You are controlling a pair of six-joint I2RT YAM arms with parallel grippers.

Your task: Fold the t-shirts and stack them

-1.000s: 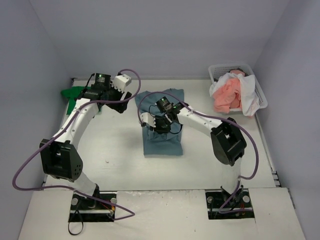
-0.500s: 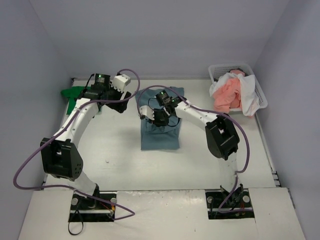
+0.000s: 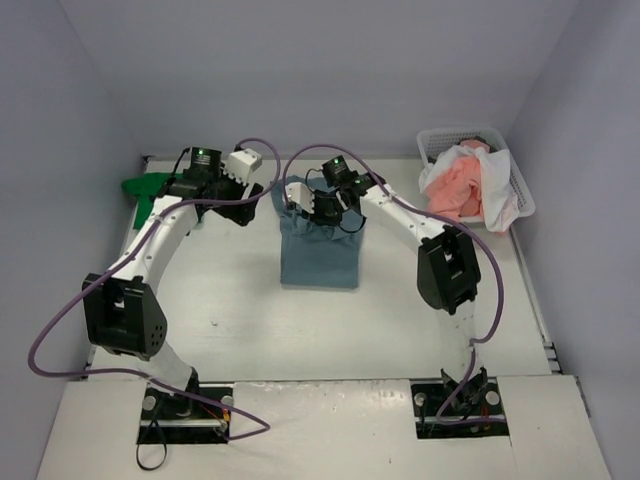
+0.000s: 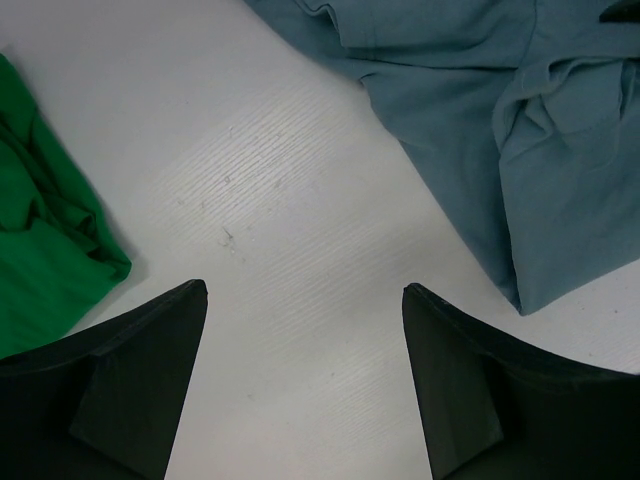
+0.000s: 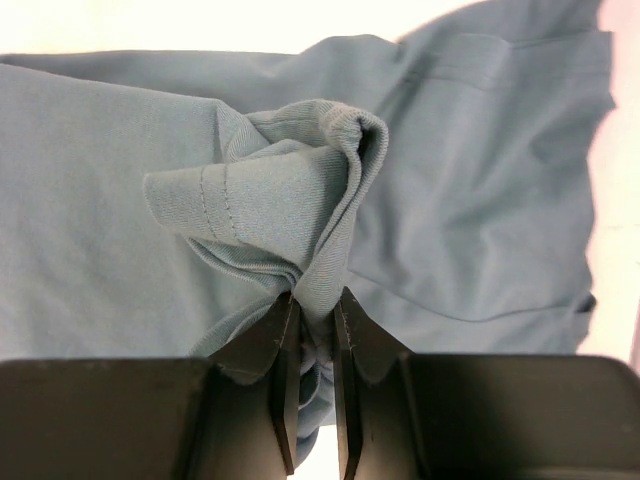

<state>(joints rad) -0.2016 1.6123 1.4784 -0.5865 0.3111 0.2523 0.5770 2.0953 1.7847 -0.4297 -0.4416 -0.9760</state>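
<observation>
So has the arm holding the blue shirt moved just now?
Yes. The right gripper has drawn the blue t-shirt away from the robot, almost level with the basket.

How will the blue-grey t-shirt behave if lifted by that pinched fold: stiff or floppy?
Probably floppy: the blue-grey t-shirt bunches into soft creases where the right gripper pinches it. Likely light: a narrow pinch holds the raised fold. The rest would probably drape and drag across the table rather than lift flat.
</observation>
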